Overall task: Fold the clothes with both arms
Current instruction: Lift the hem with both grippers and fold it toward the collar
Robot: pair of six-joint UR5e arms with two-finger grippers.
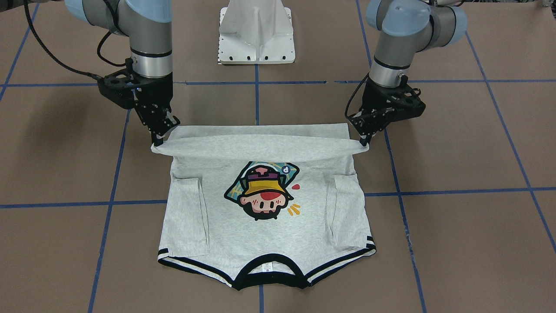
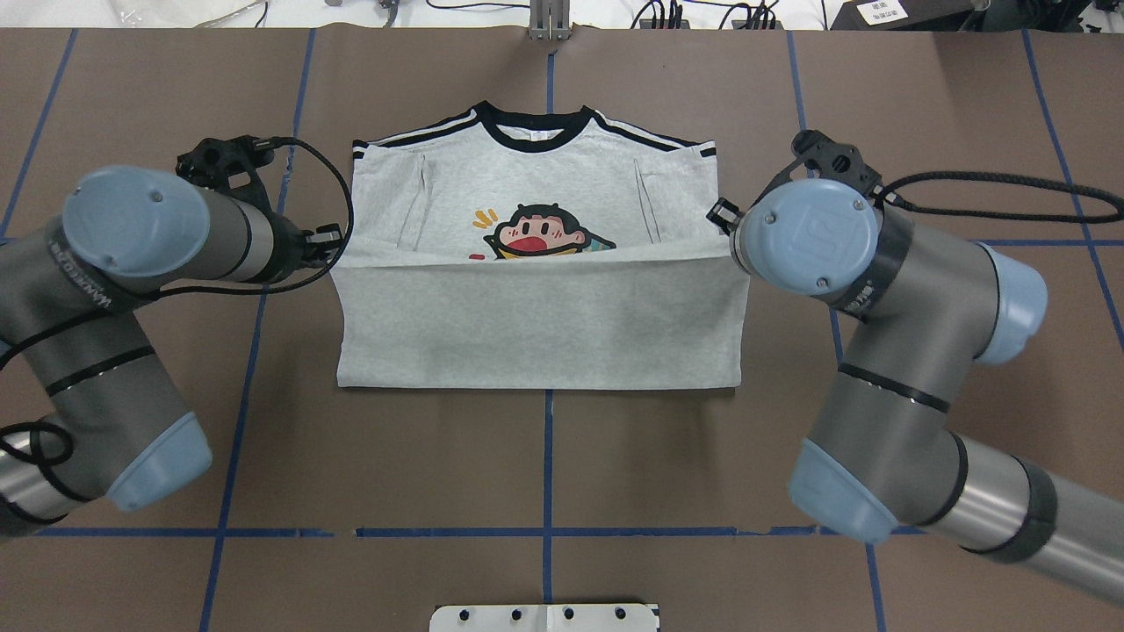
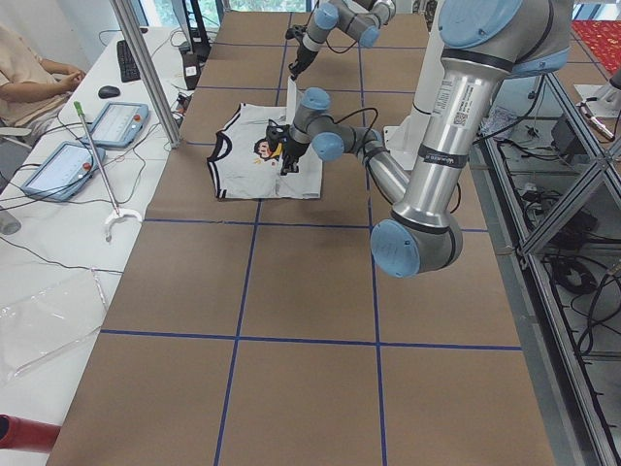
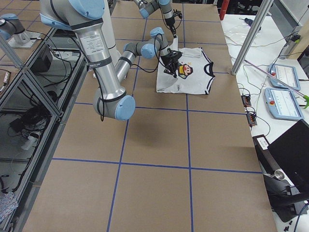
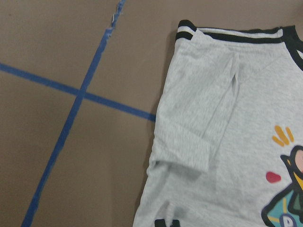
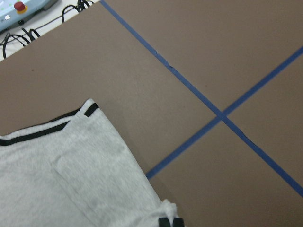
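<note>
**Position.** The T-shirt (image 1: 265,234) is found front-up at the middle of the bench (image 1: 456,243). Its collar (image 1: 269,278) is turned away from the robot, and both sleeves (image 1: 186,217) are laid inward over the body.

**Hold.** The hem edge (image 1: 260,148) is held raised off the lower layer. It is stretched between the two hands and just reaches the printed face (image 1: 263,193). The left hand (image 1: 364,140) is closed on one hem corner and the right hand (image 1: 157,140) on the other. Only a small pinch of cloth is seen in each.

**Stage.** The step is judged to be the hem-to-collar fold, roughly half carried.

**Risks noted.**
- A corner could slip from so thin a pinch if the span is drawn tighter.
- Unequal travel of the hands would leave the hem skewed against the striped shoulders.
- The sagging middle could be set down creased.
- Drag from the raised layer could shift the sleeves or the layer beneath.
</note>
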